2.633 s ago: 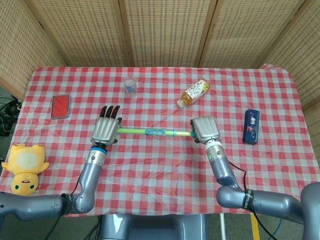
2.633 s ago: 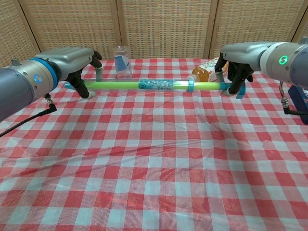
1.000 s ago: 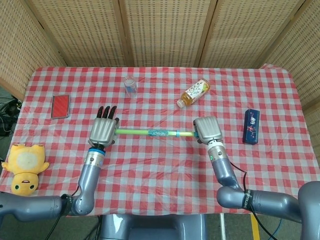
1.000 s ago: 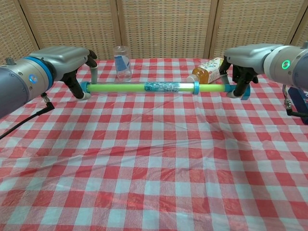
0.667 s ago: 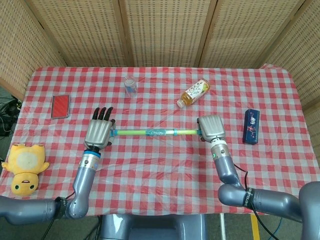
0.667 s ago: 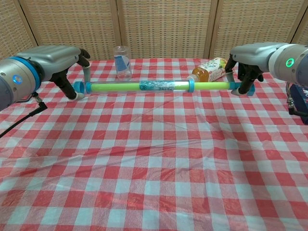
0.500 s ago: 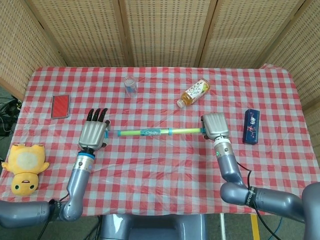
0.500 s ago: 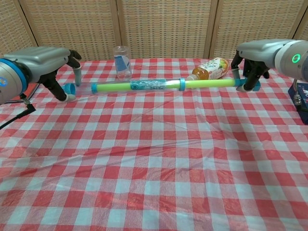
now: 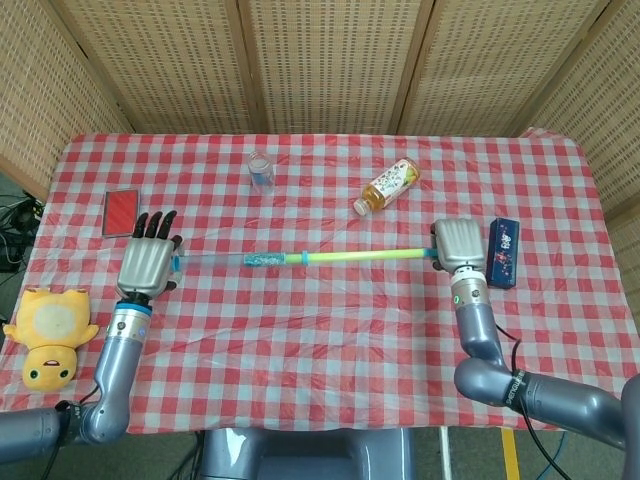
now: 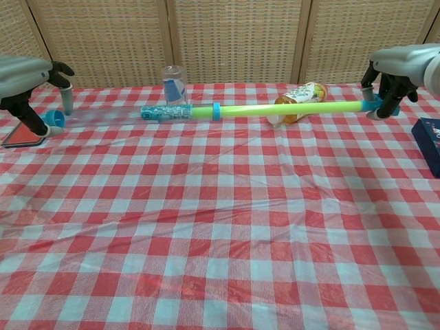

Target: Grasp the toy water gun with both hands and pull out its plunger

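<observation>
**Water gun stretched long between two robot hands, plunger well out**

The toy water gun [image 9: 300, 258] hangs above the middle of the table [image 9: 330, 330], held level at both ends. Its green plunger [image 10: 289, 108] runs from the blue collar toward the right robot hand [image 9: 459, 246], whose fingers are closed around the far tip. The left robot hand [image 9: 148, 266] grips the opposite end at a blue cap; the stretch between that cap and the labelled part of the barrel is blurred in both views, so its state cannot be read. Holding each end and drawing apart along the toy's length is what the task calls for, and judging by how much green rod shows, the pull is far along.

Room is tightening. The right robot hand sits just beside a dark blue box [image 9: 503, 252], with the table's right edge not far beyond. The left robot hand is near a flat red object [image 9: 122, 211] and a yellow plush toy [image 9: 50, 335]. A tipped bottle [image 9: 387, 186] and a clear cup [image 9: 261, 171] lie behind the toy, apart from it.
</observation>
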Motion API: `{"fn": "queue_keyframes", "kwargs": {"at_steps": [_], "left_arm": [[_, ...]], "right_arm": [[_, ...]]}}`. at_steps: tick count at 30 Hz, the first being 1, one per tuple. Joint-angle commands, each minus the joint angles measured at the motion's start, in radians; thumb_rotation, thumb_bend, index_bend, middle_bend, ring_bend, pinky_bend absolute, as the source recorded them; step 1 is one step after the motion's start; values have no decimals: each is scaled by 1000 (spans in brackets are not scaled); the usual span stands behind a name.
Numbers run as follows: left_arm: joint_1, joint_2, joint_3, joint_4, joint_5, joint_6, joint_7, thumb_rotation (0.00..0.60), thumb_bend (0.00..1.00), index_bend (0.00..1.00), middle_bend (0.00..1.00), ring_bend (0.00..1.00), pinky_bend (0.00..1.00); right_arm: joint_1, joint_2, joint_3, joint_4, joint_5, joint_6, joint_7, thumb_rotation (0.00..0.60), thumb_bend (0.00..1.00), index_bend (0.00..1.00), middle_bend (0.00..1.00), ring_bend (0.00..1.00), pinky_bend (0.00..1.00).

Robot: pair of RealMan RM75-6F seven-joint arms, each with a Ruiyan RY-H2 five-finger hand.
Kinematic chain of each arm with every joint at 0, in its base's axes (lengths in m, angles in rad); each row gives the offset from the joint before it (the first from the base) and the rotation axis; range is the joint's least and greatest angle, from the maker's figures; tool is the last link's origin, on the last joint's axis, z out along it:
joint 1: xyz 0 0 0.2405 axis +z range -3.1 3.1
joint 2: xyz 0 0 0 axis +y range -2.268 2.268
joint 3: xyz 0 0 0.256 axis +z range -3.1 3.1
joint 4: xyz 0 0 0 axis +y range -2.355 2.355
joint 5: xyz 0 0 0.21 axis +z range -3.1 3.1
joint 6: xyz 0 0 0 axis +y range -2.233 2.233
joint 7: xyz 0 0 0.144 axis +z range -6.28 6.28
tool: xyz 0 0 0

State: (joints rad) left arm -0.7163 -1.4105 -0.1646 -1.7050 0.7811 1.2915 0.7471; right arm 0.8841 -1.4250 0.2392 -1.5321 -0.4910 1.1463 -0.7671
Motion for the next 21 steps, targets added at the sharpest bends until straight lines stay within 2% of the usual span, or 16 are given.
{"fn": "queue_keyframes", "kwargs": {"at_steps": [1, 7, 18, 20, 21], "left_arm": [[6, 11, 0, -2, 6, -8, -10, 600, 440, 516, 0, 0, 0], [23, 29, 12, 6, 8, -26, -27, 600, 440, 518, 0, 0, 0], [22, 28, 4, 14, 8, -54, -37, 600, 434, 510, 0, 0, 0], [17, 27, 4, 11, 8, -67, -36, 600, 386, 437, 0, 0, 0], [15, 28, 4, 9, 9, -74, -36, 600, 350, 387, 0, 0, 0]], "right_arm": [[-2, 4, 2, -5, 1, 5, -4, 600, 508, 858, 1000, 958, 684], [-9, 15, 6, -2, 9, 27, -17, 600, 507, 858, 1000, 959, 684], [-21, 20, 7, 16, 15, 19, -21, 600, 501, 853, 1000, 956, 684], [-24, 21, 5, 20, 9, 17, -17, 600, 452, 793, 964, 910, 667], [-27, 22, 4, 21, 6, 17, -15, 600, 402, 695, 889, 838, 625]]}}
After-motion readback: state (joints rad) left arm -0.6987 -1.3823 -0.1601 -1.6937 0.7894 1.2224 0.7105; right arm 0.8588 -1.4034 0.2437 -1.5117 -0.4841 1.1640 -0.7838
